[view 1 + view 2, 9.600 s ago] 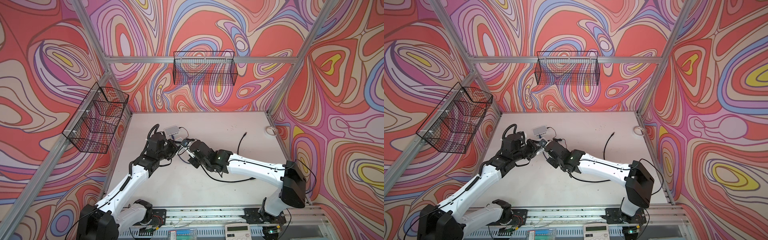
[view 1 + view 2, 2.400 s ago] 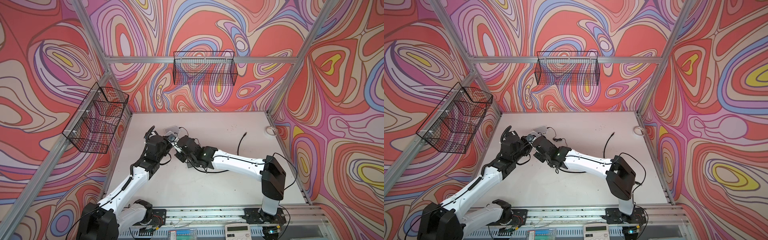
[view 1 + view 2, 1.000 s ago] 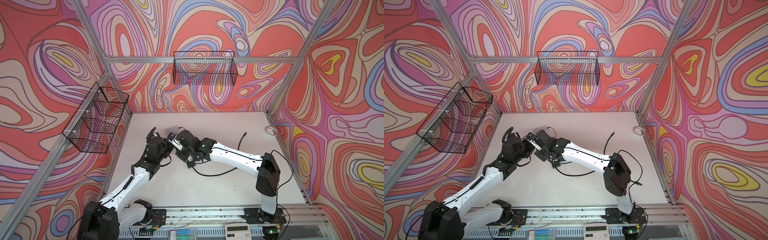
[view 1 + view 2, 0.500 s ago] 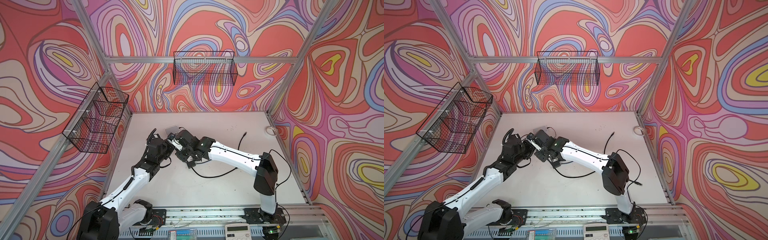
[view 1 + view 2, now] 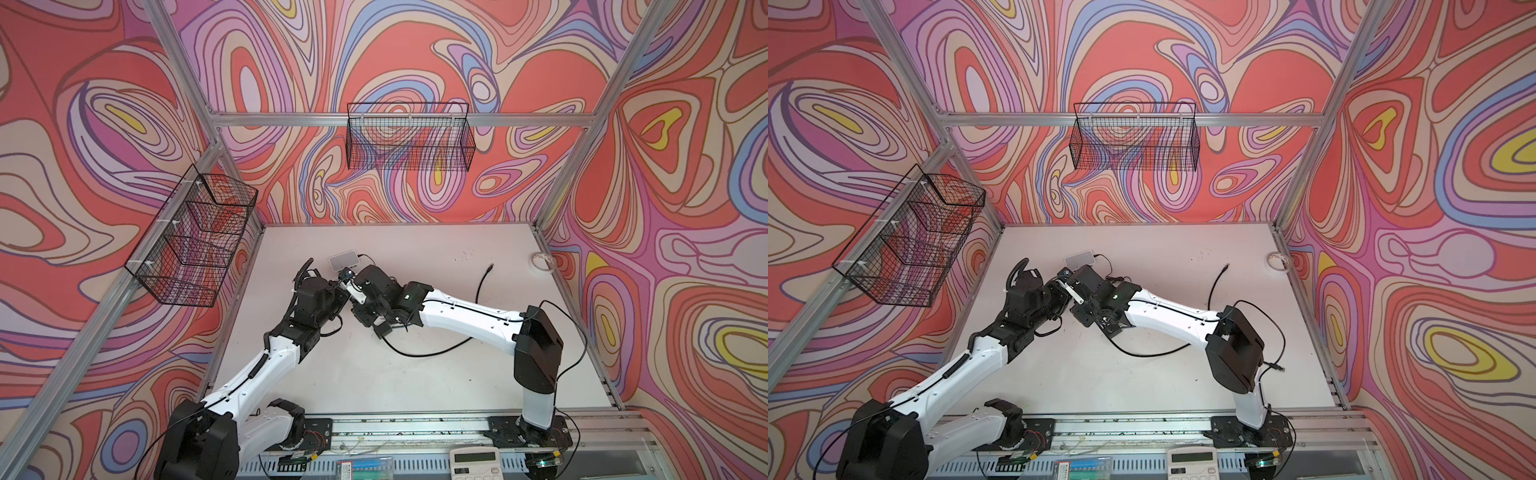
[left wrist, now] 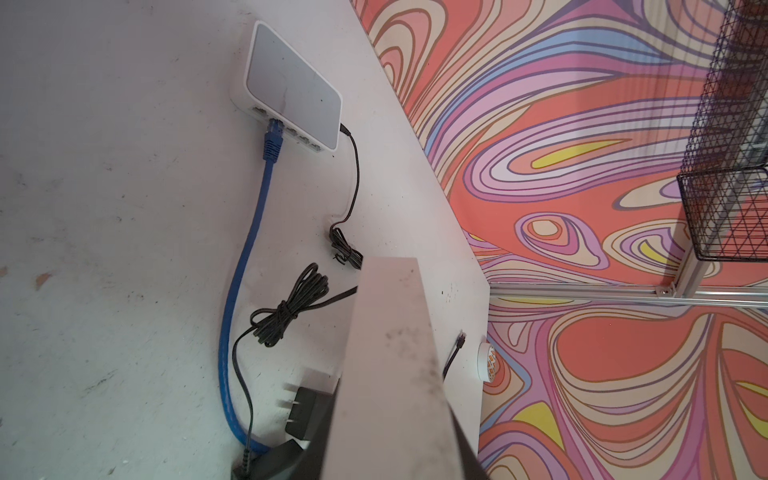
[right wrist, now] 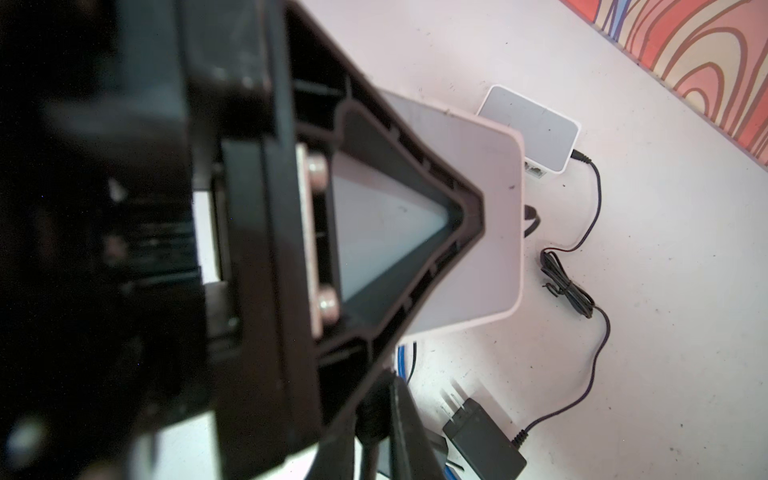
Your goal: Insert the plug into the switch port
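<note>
- Blue cable (image 6: 243,266) looked springy; plug (image 6: 274,126) judged light, brittle; best held by its boot (image 6: 271,147).
- Left pincer (image 5: 338,286) and right pincer (image 7: 498,224) both together; hold unclear.

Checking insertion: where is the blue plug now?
Left wrist view: the blue plug meets the white switch's port row, near the end opposite the black power lead, at the table's back-left.

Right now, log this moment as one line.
phase: plug insertion | blue plug: in a port of switch, looks seated | left gripper: shut | right gripper: shut | power adapter: on table
</note>
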`<state>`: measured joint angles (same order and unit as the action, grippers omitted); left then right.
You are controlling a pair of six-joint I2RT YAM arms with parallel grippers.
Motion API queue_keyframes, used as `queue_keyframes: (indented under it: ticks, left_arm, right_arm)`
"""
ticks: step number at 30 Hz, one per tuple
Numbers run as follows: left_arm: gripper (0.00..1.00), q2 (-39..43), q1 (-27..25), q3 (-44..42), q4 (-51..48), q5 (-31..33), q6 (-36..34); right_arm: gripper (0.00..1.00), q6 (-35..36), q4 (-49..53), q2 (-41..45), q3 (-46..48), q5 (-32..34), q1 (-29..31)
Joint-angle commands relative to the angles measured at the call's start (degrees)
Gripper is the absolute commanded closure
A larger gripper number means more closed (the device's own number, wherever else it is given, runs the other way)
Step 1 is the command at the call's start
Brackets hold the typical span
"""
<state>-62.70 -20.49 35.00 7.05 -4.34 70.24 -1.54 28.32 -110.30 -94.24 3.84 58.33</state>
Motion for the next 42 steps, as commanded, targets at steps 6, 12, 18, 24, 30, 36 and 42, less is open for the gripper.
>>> queue_keyframes:
  ticks: [6,12,18,24,30,36,42]
  left_arm:
    - [1.00,0.02,-5.03,4.32,0.14,-25.00,-2.00]
    - [1.00,-2.73,-1.91,5.85,3.16,-25.55,-3.20]
    - [1.00,-4.83,-1.02,7.53,4.28,-25.89,-4.38]
    - [1.00,-6.49,-0.87,9.06,2.72,-26.78,-7.14]
    - [1.00,-7.00,-0.47,8.81,2.64,-26.95,-7.84]
    - [1.00,-6.41,-0.12,8.94,2.41,-26.65,-7.93]
    - [1.00,-6.39,0.27,8.48,3.16,-26.47,-8.60]
  right_arm:
    - [0.99,1.29,-57.17,-0.21,-0.79,-4.42,2.61]
    - [0.93,0.93,-55.79,3.41,7.55,-0.44,2.58]
    - [0.90,0.60,-53.73,6.16,13.25,2.39,2.58]
    - [0.74,0.31,-51.70,8.48,16.41,3.67,2.58]
    - [0.62,-0.44,-47.71,11.12,17.57,4.46,2.58]
    - [0.57,-0.81,-44.80,16.73,24.40,8.15,2.21]
    - [0.51,-2.81,-41.40,26.11,33.69,10.56,0.51]
